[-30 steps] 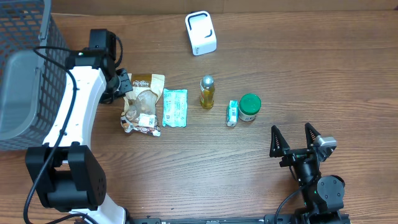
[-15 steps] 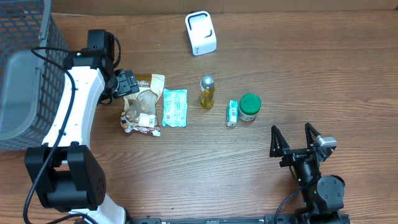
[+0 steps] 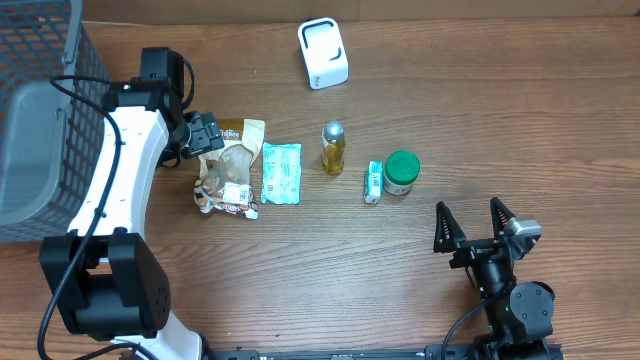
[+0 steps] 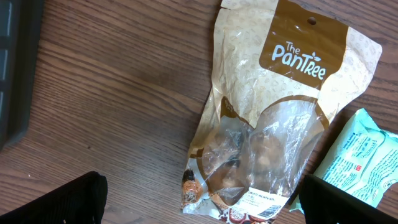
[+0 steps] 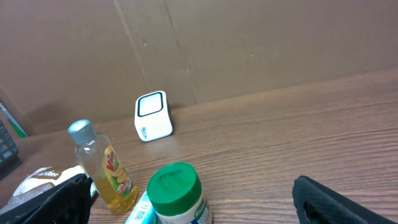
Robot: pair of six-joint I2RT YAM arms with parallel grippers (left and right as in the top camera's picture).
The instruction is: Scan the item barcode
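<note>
A brown-and-clear PanTree snack bag (image 3: 230, 165) (image 4: 280, 118) lies flat on the table, with a white barcode label (image 4: 268, 204) at its lower end. My left gripper (image 3: 204, 136) (image 4: 205, 205) hovers over the bag's upper left part, open, one dark fingertip on each side and nothing held. The white scanner (image 3: 323, 53) (image 5: 152, 116) stands at the far middle of the table. At the near right, my right gripper (image 3: 471, 222) (image 5: 193, 202) rests open and empty, pointing toward the row of items.
In a row right of the bag lie a teal packet (image 3: 281, 173) (image 4: 364, 158), a yellow bottle (image 3: 333, 148) (image 5: 104, 168), a small box (image 3: 373, 182) and a green-lidded jar (image 3: 402, 171) (image 5: 177, 190). A grey wire basket (image 3: 35, 110) stands at far left.
My left gripper went from shut to open at the top of the snack bag, which now lies free on the table. The right arm has not moved.
</note>
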